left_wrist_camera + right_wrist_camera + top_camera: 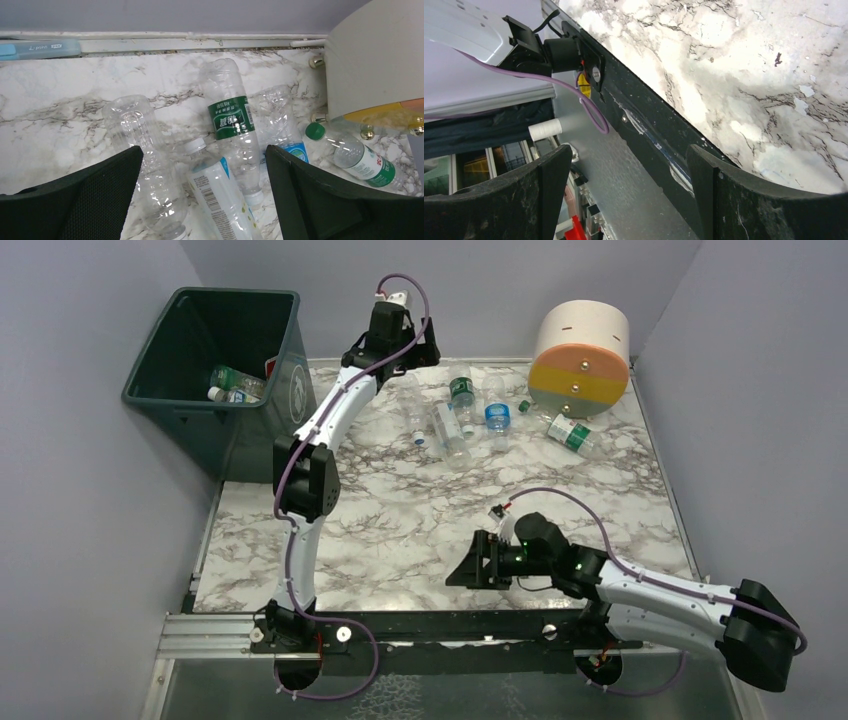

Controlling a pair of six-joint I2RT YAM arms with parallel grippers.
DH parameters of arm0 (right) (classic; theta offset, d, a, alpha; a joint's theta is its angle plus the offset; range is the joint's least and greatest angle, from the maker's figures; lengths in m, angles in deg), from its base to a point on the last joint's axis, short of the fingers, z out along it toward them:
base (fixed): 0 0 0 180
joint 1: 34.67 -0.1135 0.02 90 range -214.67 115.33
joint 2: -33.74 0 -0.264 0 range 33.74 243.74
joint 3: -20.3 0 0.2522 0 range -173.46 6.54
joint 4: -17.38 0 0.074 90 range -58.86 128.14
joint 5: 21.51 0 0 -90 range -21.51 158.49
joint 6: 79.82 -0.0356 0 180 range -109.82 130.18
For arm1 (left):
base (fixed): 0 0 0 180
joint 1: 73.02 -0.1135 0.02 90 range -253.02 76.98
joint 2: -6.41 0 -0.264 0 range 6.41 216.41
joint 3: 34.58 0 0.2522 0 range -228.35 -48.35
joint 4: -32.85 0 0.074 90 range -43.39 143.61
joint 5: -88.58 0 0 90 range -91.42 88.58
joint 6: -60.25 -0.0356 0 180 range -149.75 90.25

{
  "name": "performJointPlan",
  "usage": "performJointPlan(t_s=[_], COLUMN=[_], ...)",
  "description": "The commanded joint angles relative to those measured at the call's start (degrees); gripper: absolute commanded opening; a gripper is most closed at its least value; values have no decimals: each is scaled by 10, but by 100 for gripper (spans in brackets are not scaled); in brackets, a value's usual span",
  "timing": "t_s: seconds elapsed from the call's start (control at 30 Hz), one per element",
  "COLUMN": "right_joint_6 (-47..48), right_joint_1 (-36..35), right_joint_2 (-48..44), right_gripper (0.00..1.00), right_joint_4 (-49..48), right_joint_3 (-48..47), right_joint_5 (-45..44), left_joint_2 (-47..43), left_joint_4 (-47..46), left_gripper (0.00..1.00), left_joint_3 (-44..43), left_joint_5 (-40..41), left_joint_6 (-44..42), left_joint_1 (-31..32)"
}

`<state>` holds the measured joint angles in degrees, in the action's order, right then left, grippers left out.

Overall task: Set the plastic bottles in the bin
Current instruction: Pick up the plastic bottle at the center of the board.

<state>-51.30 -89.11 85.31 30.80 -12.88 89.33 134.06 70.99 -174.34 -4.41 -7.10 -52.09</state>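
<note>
Several plastic bottles lie in a loose group at the back of the marble table [400,530]. Among them are a clear unlabelled one [135,130], a white-labelled one [220,195], a green-labelled one [230,117] and a blue-labelled one [282,125]. A green-capped bottle [357,157] lies by the big cylinder. My left gripper [205,170] hangs open above the group, with the white-labelled bottle below its gap; in the top view my left gripper [428,348] is just left of them. The dark green bin [290,390] at the back left holds a few bottles [235,383]. My right gripper [465,568] is open and empty.
A big cream, orange and yellow cylinder [580,358] lies at the back right, close to the green-capped bottle. In the right wrist view my right gripper [629,175] faces the black rail [649,135] at the table's near edge. Grey walls enclose the table.
</note>
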Motion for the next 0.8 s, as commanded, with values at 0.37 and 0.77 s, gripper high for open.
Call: performJointPlan(t_s=[0.37, 0.77], right_joint_6=[0, 3], right_joint_1=[-4, -4], right_joint_2=[35, 15], right_gripper=[88, 88], right_joint_4=[-94, -35], right_joint_3=[12, 12], right_joint_5=[28, 40], left_joint_2=[65, 42], left_joint_4=[-62, -80], left_gripper=[99, 99], left_joint_3=[16, 75], left_joint_5=[30, 109], left_joint_6=[11, 17], left_joint_1=[-15, 22])
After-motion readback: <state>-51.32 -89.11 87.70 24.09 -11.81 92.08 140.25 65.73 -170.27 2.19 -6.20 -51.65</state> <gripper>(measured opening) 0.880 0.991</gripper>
